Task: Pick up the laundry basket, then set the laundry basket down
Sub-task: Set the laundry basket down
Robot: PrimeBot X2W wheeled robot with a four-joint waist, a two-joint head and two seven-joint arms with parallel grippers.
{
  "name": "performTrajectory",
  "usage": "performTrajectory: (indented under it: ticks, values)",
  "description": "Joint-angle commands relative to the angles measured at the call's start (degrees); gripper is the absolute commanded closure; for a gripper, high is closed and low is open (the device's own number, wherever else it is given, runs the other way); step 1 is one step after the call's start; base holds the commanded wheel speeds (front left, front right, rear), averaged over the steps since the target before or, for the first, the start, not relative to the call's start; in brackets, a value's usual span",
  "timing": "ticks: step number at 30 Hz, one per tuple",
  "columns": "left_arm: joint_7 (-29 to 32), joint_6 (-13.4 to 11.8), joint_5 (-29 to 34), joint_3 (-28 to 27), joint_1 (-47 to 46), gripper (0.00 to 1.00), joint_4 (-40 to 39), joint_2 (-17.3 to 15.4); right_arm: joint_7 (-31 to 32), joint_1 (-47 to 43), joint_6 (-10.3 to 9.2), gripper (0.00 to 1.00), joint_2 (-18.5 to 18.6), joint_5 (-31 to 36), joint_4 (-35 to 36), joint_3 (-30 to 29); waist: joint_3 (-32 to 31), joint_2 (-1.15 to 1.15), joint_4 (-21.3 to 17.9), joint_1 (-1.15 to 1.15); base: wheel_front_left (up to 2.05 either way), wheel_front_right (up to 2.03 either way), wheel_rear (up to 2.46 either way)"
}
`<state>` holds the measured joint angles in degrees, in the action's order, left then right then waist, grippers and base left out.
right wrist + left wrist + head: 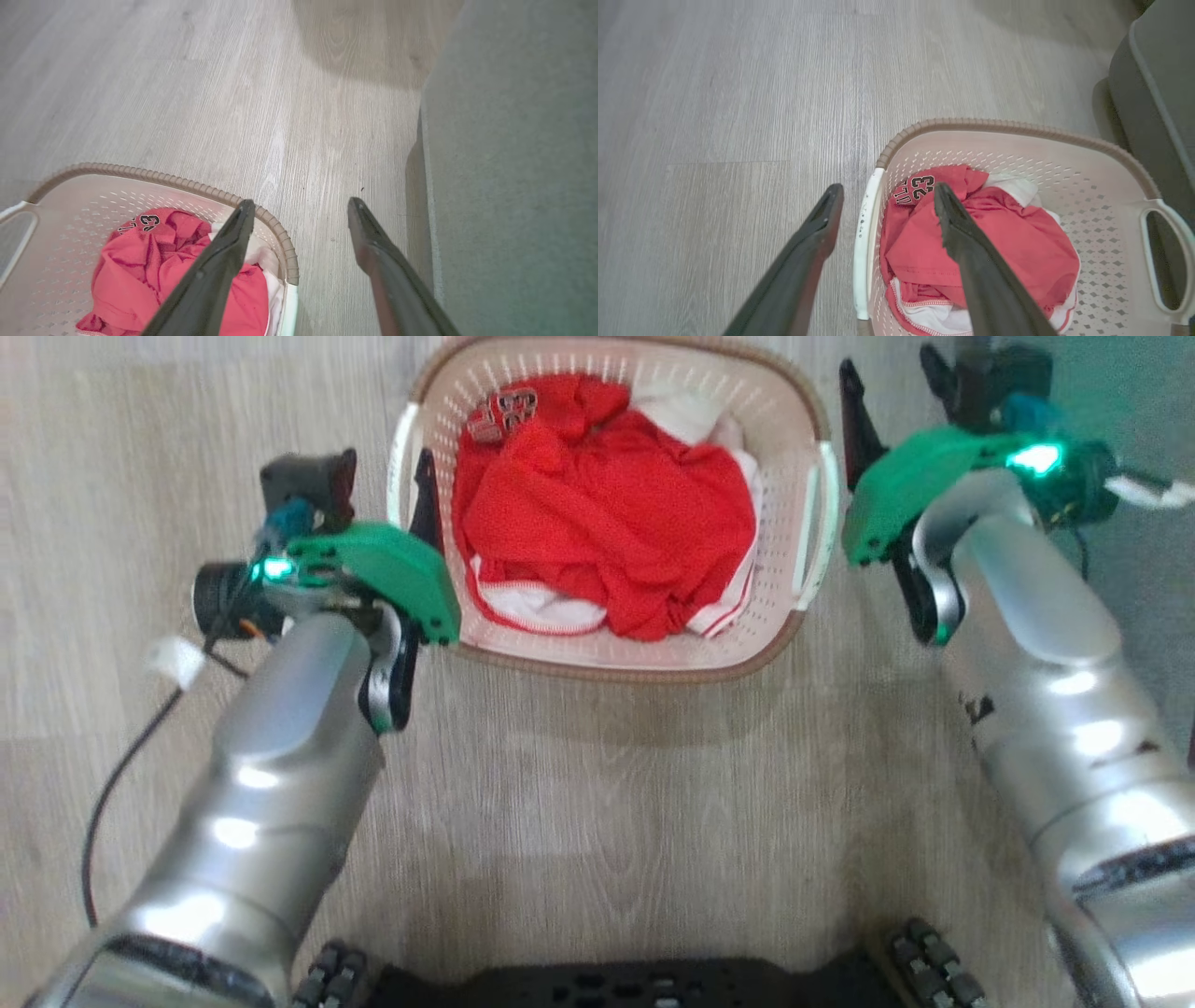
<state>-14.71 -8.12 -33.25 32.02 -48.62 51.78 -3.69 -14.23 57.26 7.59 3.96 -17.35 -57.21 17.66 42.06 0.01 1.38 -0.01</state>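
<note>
The laundry basket (616, 670), cream perforated plastic with a brown rim, stands on the wooden floor holding red and white clothes (607, 504). My left gripper (887, 189) is open; its fingers straddle the white left handle (864, 242), one finger over the clothes, the other over the floor. In the head view the left gripper (409, 495) sits at that handle (401, 457). My right gripper (301, 203) is open too, above the basket's right edge: one finger crosses the rim (280, 233), the other hangs over the floor. The right gripper (892, 369) is beside the right handle (822, 523).
A grey upholstered piece of furniture (514, 163) stands close to the basket's right side, also the grey furniture (1157, 93). My dark wheeled base (616, 985) is at the bottom. A black cable (112, 784) hangs from the left arm. Bare floor lies left of the basket.
</note>
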Motion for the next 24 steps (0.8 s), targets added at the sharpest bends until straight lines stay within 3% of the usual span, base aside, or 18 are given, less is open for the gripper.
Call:
performTrajectory:
  ticks: [1,14,24]
  values:
    - [-0.3,-0.2,2.2,-3.4,3.5,0.0,-3.5,-2.2,-0.8,-4.4,-0.1,0.0,-1.1,0.8,3.4,-0.4,-4.2,-0.01,-0.2,0.01,0.0,0.0,0.0]
    - [-0.3,1.4,14.2,-15.0,20.6,0.0,-21.3,-1.1,-0.8,-20.1,-0.1,0.0,-1.1,2.6,18.3,-4.7,-18.6,-0.01,-0.2,0.01,0.0,0.0,0.0]
    - [-0.3,3.1,19.3,-20.6,34.0,0.0,-32.1,0.1,-0.8,-33.0,-0.1,0.0,-1.1,4.4,30.1,-7.9,-29.6,-0.01,0.6,0.01,0.0,0.0,0.0]
